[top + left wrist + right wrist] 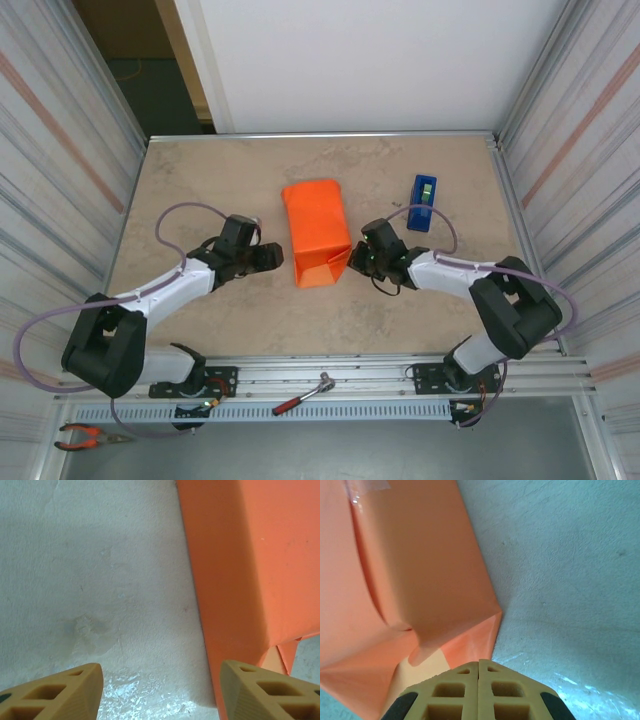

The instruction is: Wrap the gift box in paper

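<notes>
Paper (316, 228) sits btwn left gripper (274, 257) (jaws apart) & right gripper (356, 258).

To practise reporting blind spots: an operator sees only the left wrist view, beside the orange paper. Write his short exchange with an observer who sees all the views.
Operator: What is the other arm doing?
Observer: The right tool is shut, its tips at the folded near end of the paper.
Operator: Anything else nearby?
Observer: A blue tape dispenser stands to the right of the paper, apart from it.
</notes>
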